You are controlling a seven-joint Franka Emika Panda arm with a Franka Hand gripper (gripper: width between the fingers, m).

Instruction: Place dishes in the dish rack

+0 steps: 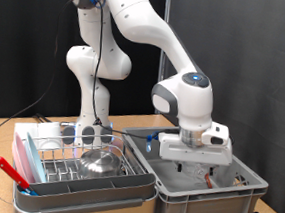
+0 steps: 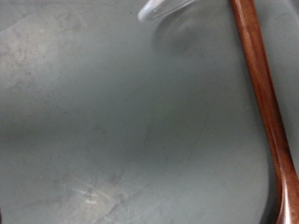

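Ext view: arm bent over the grey crate [image 1: 208, 189] on the right side of table. Gripper [image 1: 192, 167] lowered into crate, fingers below the rim. Spread or pressed together: can't tell. Nothing visible between fingers in either view.

Dish rack [image 1: 70, 158] sits left of crate, just beside it, in the grey tray [image 1: 35, 191]. Steel bowl [image 1: 101, 163] already in rack, right half, mouth down. Clear glassware [image 1: 88, 134] at rack's far side, upright. Red-handled utensil [image 1: 12, 171] lies tilted over tray's near-left corner.

Wrist view: mostly bare grey crate floor [image 2: 112, 121], blurred, close. Brown wooden handle [image 2: 263, 103] runs along one edge of frame, lying on floor. Rim of a clear glass item [image 2: 161, 9] just enters at frame edge, too blurred to ID. Fingertips not seen in wrist view. Pale blue plate: at left of rack in ext view.
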